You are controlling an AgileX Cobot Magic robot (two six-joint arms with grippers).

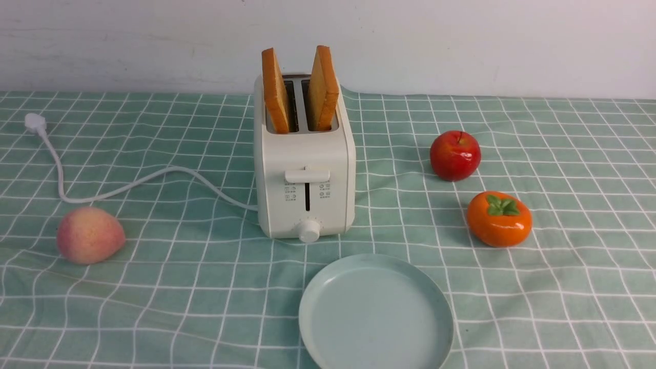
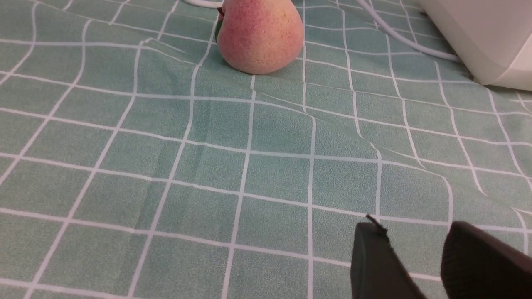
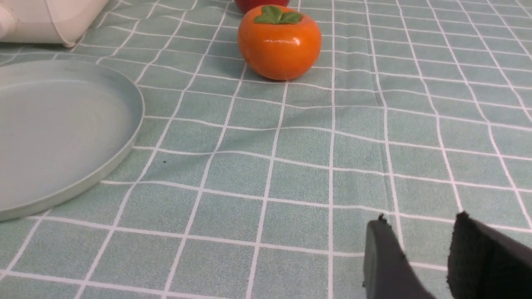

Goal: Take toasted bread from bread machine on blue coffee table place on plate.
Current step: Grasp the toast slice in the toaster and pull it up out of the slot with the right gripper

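Note:
The cream-white bread machine [image 1: 305,174] stands mid-table on the mint grid cloth of the blue coffee table [image 1: 179,307]. Two slices of toasted bread stand upright in its slots, the left slice [image 1: 275,92] and the right slice [image 1: 323,89]. The pale blue-green plate [image 1: 376,312] lies empty just in front of the bread machine, slightly to its right. Neither gripper shows in the front view. My left gripper [image 2: 415,232] is open and empty, low over bare cloth. My right gripper [image 3: 419,226] is open and empty over cloth, to the right of the plate [image 3: 62,133].
A peach [image 1: 89,234] lies at the left, also in the left wrist view [image 2: 259,35]. The white cord [image 1: 128,187] runs left from the bread machine to its plug [image 1: 35,123]. A red apple [image 1: 455,155] and an orange persimmon [image 1: 498,219] sit at the right.

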